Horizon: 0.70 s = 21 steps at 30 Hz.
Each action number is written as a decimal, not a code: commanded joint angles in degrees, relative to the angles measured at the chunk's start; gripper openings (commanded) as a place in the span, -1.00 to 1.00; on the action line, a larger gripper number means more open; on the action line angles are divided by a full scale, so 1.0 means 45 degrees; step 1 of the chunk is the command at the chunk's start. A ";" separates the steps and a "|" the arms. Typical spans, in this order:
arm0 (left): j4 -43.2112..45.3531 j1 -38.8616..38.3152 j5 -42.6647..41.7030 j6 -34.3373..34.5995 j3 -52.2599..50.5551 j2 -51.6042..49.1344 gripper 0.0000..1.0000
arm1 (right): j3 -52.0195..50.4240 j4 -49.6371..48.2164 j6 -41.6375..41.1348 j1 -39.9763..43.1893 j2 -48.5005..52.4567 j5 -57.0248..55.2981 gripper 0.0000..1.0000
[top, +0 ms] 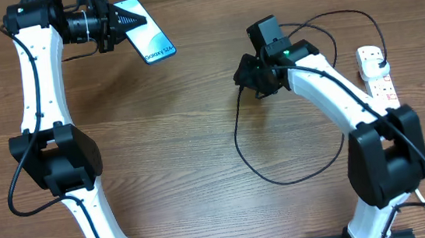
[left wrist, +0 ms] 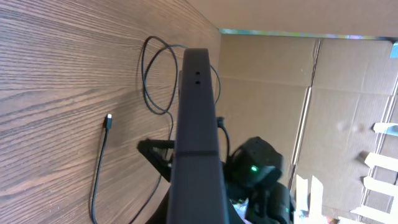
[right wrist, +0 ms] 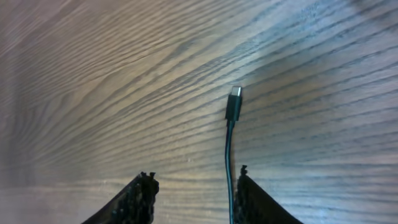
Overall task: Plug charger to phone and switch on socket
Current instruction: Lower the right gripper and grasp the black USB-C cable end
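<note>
Top left, left gripper pinches phone; right gripper spread over tip of charger.

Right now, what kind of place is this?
Probably a robot test bench in a lab or workshop: two robot arms at a wooden table, cardboard panels behind it, and a white power strip.

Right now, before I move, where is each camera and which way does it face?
Overhead: above the table, looking straight down; shows both arms, phone, charger, socket.
Left wrist: on the left gripper, sighting along the held phone's edge towards the right arm; own fingers barely show.
Right wrist: on the right gripper, looking down at the charger's tip between its open fingers.
Both wrist views share that tip.
</note>
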<state>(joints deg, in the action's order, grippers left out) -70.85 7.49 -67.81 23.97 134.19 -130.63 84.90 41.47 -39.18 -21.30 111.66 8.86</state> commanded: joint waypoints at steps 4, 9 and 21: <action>-0.0034 -0.0083 -0.0607 -0.0180 0.0257 0.0073 -0.92 | 0.0345 -0.0296 -0.0724 0.0010 0.1185 0.0083 -0.24; -0.0068 -0.0083 -0.0602 -0.0180 0.0257 0.0073 -0.91 | 0.0335 -0.0481 -0.0903 0.0010 0.1719 0.0248 -0.28; -0.0078 -0.0083 -0.0602 -0.0185 0.0257 0.0073 -0.91 | 0.0146 -0.0738 -0.0860 0.0010 0.2074 0.0325 -0.34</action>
<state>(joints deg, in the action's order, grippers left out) -71.16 7.49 -67.81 23.97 134.19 -130.63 84.97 38.50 -42.85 -21.32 119.98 10.11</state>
